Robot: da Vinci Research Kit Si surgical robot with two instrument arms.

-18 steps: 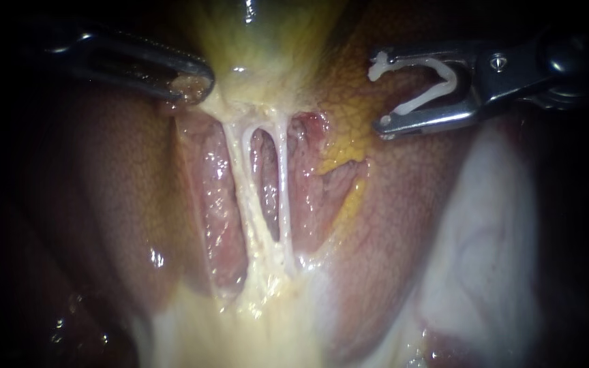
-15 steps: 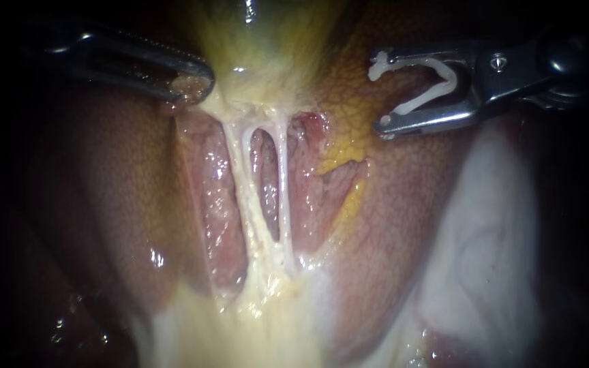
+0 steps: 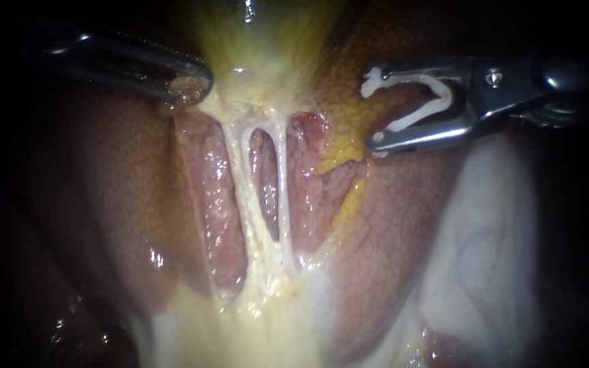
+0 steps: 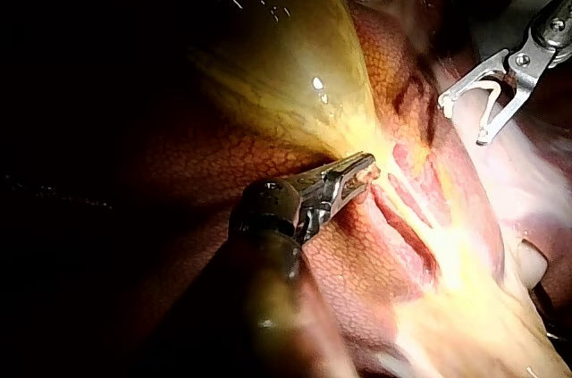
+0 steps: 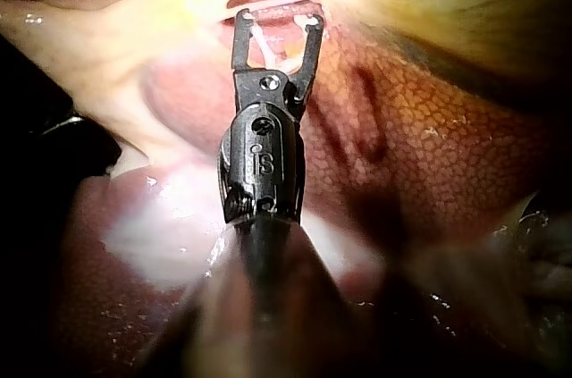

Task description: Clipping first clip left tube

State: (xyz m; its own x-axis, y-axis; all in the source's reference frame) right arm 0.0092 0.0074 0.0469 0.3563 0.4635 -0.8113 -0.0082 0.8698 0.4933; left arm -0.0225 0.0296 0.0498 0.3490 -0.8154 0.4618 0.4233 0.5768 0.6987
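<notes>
Right instrument (image 3: 373, 105) held an open clip (image 3: 447, 95) in wide jaws. The left tube (image 3: 238, 170) lay ahead, past the right tube (image 3: 282, 184). Left instrument (image 3: 189, 85) clenched the gallbladder (image 3: 267, 41) taut. Best to straddle the left tube alone, squarely, before closing.

Right tool (image 3: 370, 105) silver, screwed hinge (image 3: 492, 78), dark shaft (image 3: 568, 68)

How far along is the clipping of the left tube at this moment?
Done: left instrument grips the gallbladder; the left tube lies exposed. In hand: right instrument holds an open clip, off to the tube's right, not touching. Left: bring the clip around that bare tube and close it.
</notes>
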